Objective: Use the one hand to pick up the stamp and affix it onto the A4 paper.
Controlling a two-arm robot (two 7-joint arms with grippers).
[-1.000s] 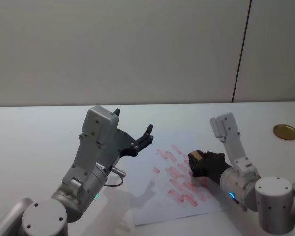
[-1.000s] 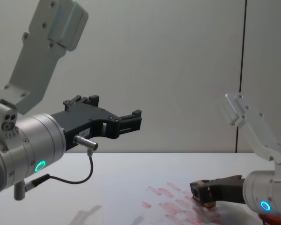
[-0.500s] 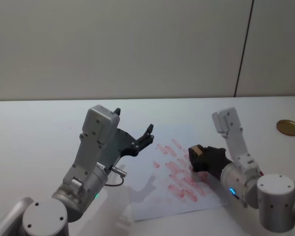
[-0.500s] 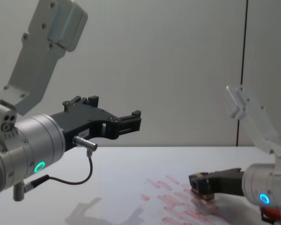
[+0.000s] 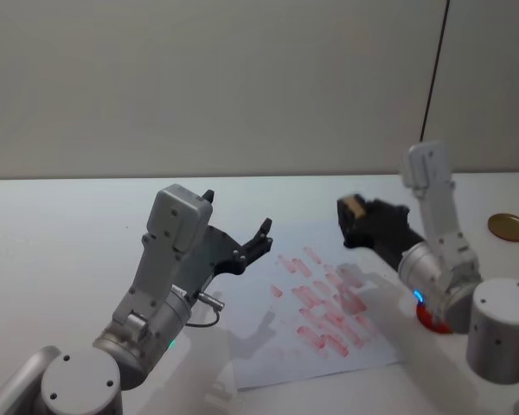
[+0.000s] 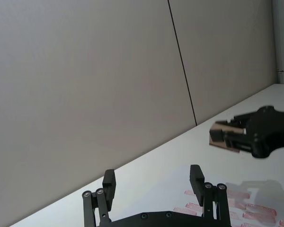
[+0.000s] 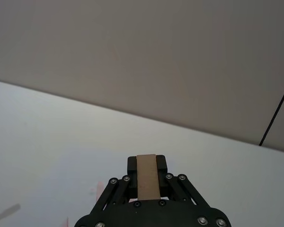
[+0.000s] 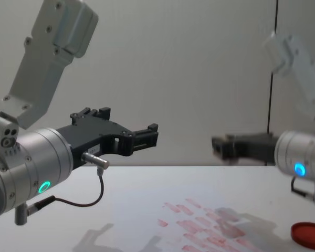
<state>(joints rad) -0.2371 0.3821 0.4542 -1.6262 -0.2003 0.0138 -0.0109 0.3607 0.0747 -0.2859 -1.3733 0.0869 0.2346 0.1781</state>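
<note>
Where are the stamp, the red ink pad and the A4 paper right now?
the stamp (image 7: 146,177), right wrist view, on its tan wooden face.
the red ink pad (image 8: 310,234), chest view, on its flat top.
the A4 paper (image 5: 277,354), head view, on a bare patch beside the red marks.

A flat round red pad (image 8: 311,234) and a golden disc (image 5: 509,226), possibly a lid, are seen on the white table (image 5: 60,233).

Light tan stamp (image 7: 147,176). Black right gripper (image 7: 146,165), blue ring (image 8: 298,169). Black left gripper (image 6: 153,177), green ring (image 8: 44,186). White A4 paper (image 5: 268,363), rows of red-pink rectangular marks. Red pad (image 8: 311,234). Gold disc (image 5: 509,227), table's right edge.
</note>
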